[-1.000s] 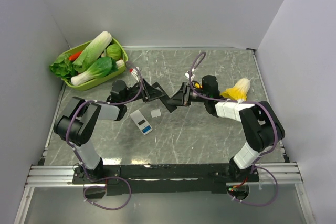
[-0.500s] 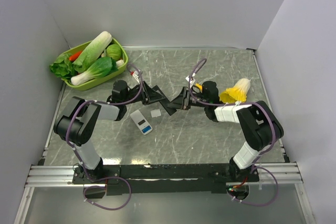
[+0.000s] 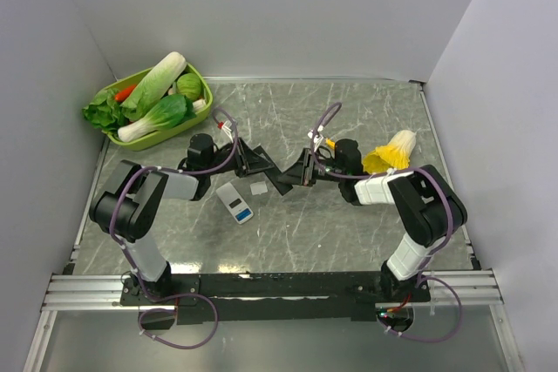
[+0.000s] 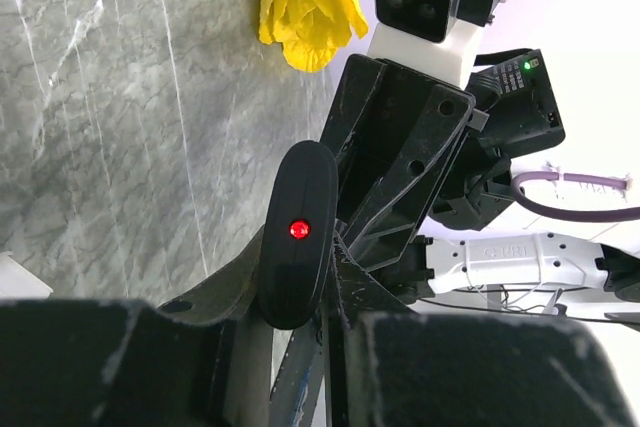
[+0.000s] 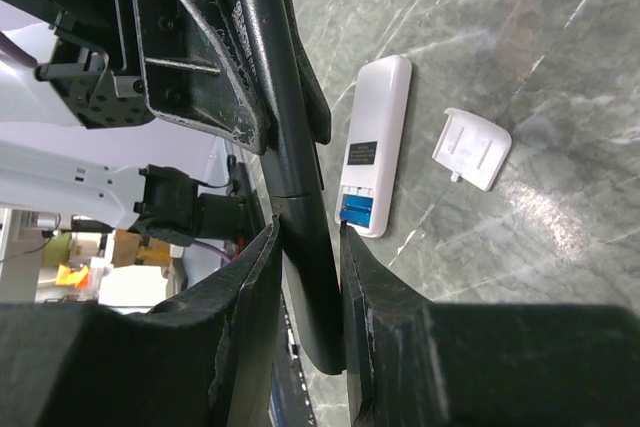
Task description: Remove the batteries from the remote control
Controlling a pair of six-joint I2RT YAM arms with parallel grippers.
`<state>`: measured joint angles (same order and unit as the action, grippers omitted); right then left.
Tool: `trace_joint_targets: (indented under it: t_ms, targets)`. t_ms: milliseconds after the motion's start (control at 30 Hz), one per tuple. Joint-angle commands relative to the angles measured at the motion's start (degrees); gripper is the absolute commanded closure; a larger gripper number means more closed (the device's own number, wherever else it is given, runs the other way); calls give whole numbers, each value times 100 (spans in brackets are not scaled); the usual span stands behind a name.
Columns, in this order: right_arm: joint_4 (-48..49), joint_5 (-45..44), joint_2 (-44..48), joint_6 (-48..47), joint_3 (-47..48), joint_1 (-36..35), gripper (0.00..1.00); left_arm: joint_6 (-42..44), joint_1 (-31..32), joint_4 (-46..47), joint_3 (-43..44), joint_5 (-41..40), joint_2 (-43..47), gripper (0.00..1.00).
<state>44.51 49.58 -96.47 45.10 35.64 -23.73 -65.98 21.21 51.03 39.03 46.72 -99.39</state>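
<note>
A black remote (image 3: 281, 180) is held above the table between both grippers. My left gripper (image 3: 260, 165) is shut on one end; in the left wrist view (image 4: 290, 297) the remote (image 4: 295, 237) shows a red dot. My right gripper (image 3: 298, 172) is shut on the other end, with the remote (image 5: 300, 197) squeezed between its fingers in the right wrist view (image 5: 305, 247). A white remote (image 3: 234, 202) lies on the table with its back open and a blue battery (image 5: 357, 210) in it. Its white cover (image 3: 259, 187) lies beside it. No yellow battery shows.
A green basket (image 3: 199, 76) of vegetables stands at the back left. A yellow-white cabbage (image 3: 392, 150) lies next to the right arm, also in the left wrist view (image 4: 305, 2). Grey walls close the table on three sides.
The right arm's wrist has dropped and shifted slightly toward the near edge, and the black remote has tilted a little with it. The left arm has also dropped a little.
</note>
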Motion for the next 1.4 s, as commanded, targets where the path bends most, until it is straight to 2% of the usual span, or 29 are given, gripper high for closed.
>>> trace_joint_targets:
  t_ms: [0, 200, 567, 733, 900, 1033, 1067, 1167, 1200, 1267, 1367]
  targets:
    - [-1296, -406, -347, -494, -461, 158, 68, -73, -434, 979, 360, -207, 157, 99]
    - [-1567, -554, -259, -625, -435, 158, 63, -12, -469, 892, 378, -216, 175, 99]
    - [-1841, -661, -259, -731, -286, 158, 63, -118, -504, 980, 351, -163, 210, 99]
    - [-2288, -783, 198, -923, -84, 158, 62, 32, -504, 804, 281, -303, 280, 99]
    - [-2904, -1117, 663, -1012, 40, 149, 60, 690, -504, -512, 421, -926, 622, 99]
    - [-3413, -1213, 1076, -1449, 119, -35, 53, 964, -522, -1654, 615, -1612, 1018, 99]
    - [-3640, -1301, 1269, -1547, 101, -227, 52, 981, -539, -2336, 746, -2031, 1106, 99]
    - [-3976, -1767, 1638, -1689, -30, -727, 46, 1060, -636, -3394, 1036, -2726, 1378, 99]
    - [-4055, -2029, 1718, -1689, -91, -913, 41, 1087, -671, -3902, 1063, -2869, 1536, 99]
    - [-4082, -2311, 1981, -1741, -284, -1543, 37, 1104, -802, -4266, 1037, -3054, 1712, 99]
    - [-3820, -2419, 2437, -1812, -696, -2099, 38, 1095, -1110, -4680, 932, -3055, 2107, 99]
